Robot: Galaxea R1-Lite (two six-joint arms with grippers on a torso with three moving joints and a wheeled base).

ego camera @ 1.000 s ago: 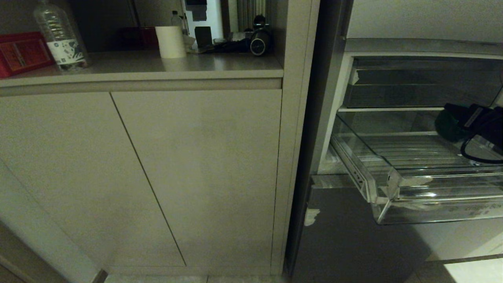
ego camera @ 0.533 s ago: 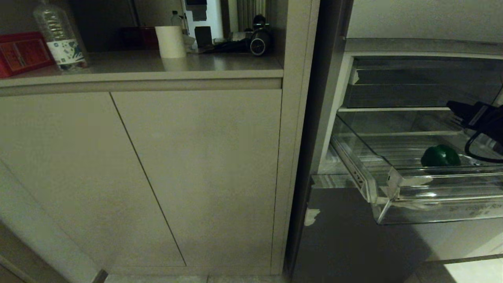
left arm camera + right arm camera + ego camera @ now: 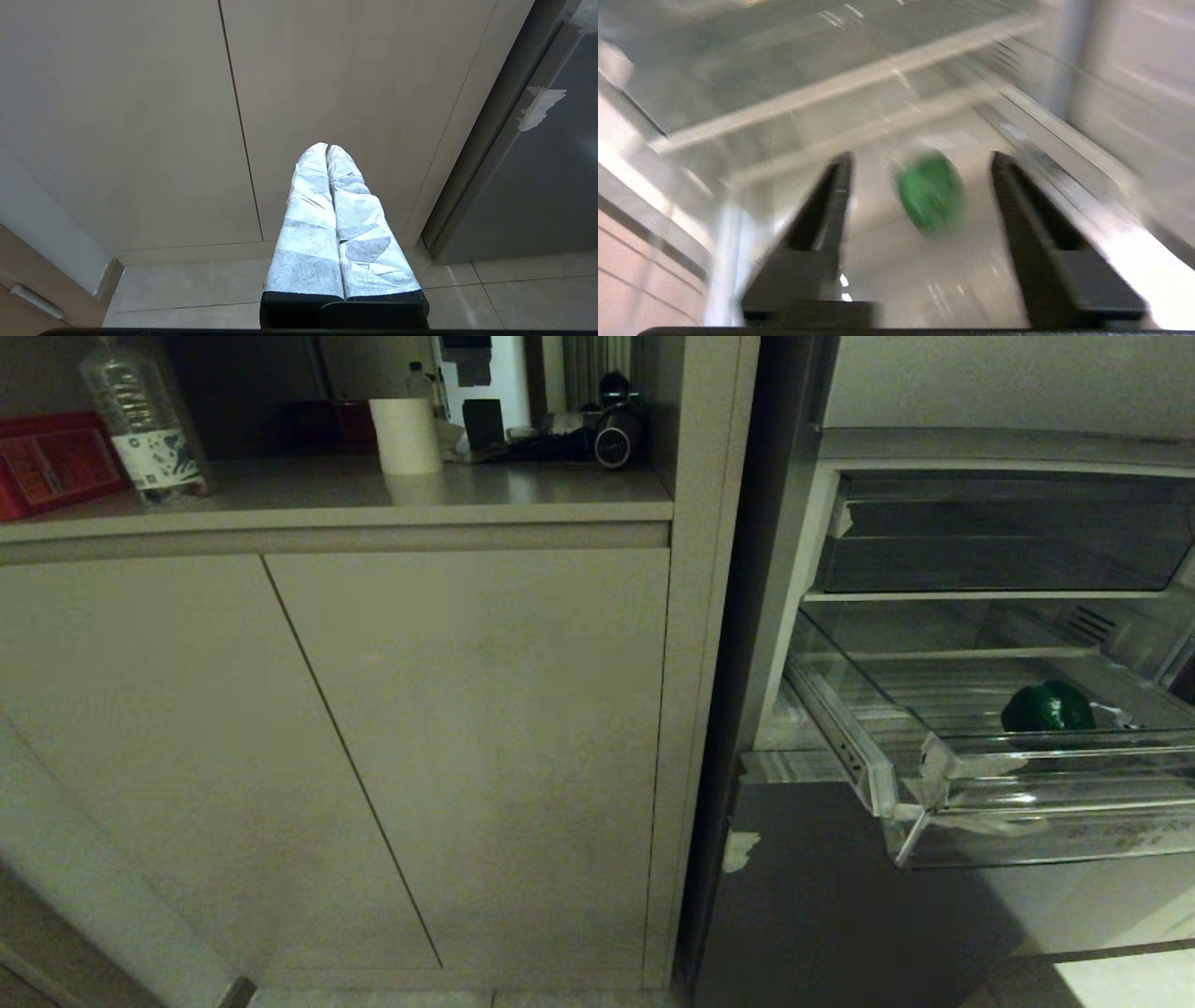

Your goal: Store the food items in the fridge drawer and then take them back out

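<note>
Right claw (image 3: 920, 161) gone from drawer, spread empty, green food item (image 3: 1046, 707) on ribbed fridge drawer (image 3: 934, 775) floor

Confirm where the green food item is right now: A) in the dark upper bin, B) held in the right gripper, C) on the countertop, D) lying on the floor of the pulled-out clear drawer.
D: the green food item lies on the ribbed floor of the clear drawer, apart from the open right gripper.

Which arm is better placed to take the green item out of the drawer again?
Probably the right. The right gripper has its fingers apart, pointing at the green food item in the fridge drawer. The left gripper, shut, faces the cabinet door.
</note>
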